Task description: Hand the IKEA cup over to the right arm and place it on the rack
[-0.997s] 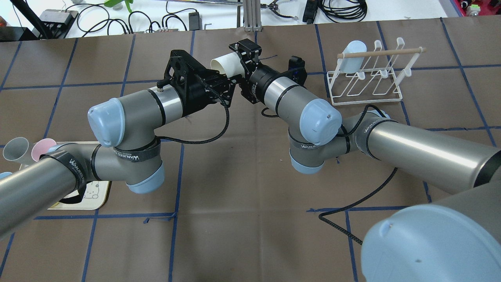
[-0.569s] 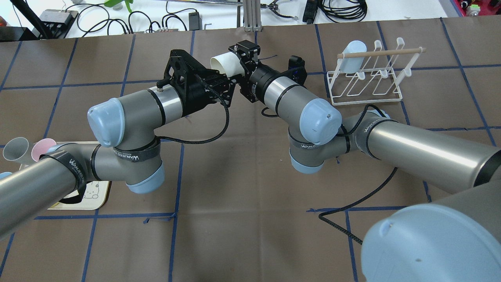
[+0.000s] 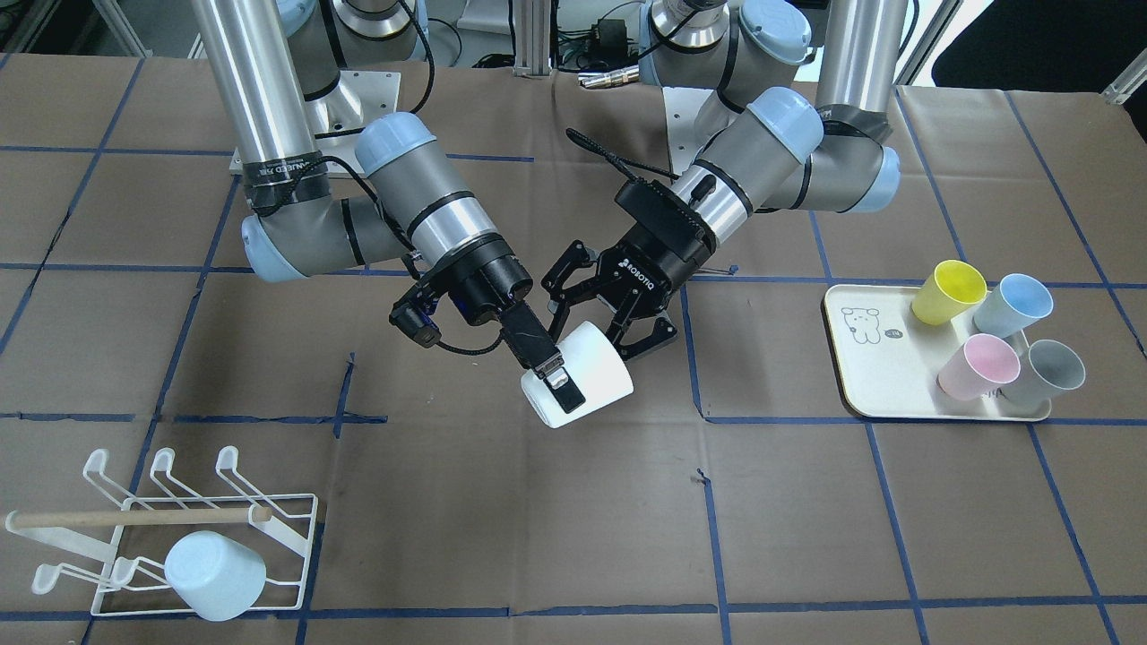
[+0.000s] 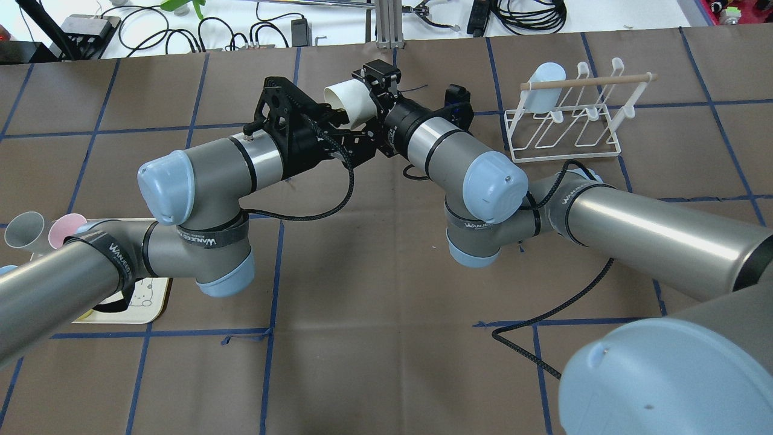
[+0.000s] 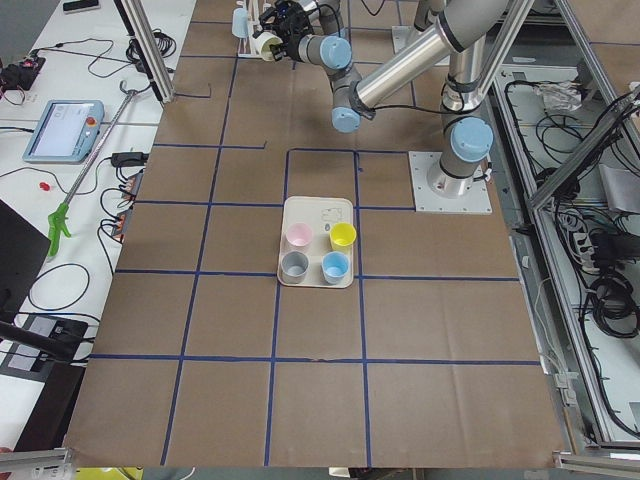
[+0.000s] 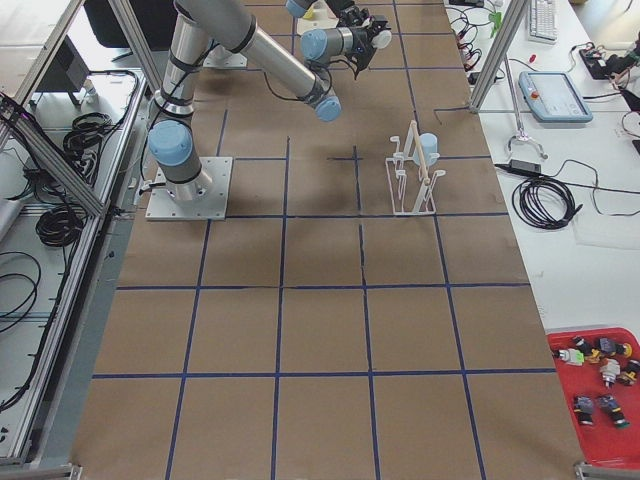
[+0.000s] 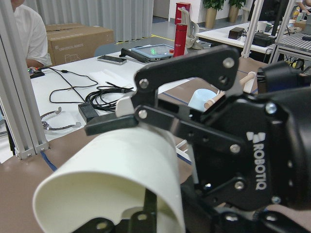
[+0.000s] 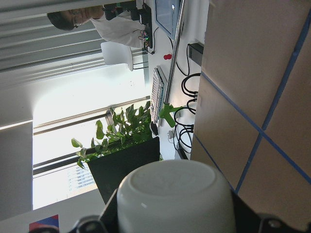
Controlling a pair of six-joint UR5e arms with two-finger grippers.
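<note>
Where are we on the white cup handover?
Done: the white plastic cup is lifted, and the right gripper is shut on it. In hand: the left gripper, jaws open at the rim, has not yet withdrawn. Left: carry it to the white wire rack, which holds one pale blue cup.

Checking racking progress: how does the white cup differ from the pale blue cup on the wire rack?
Colour: the white cup is white, the blue cup pale blue. Support: the white cup is held in the air by the right claw; the blue cup hangs on the rack. Pose: the white cup lies tilted sideways; the blue cup sits mouth-down over a prong. Both are plain handleless cups.
</note>
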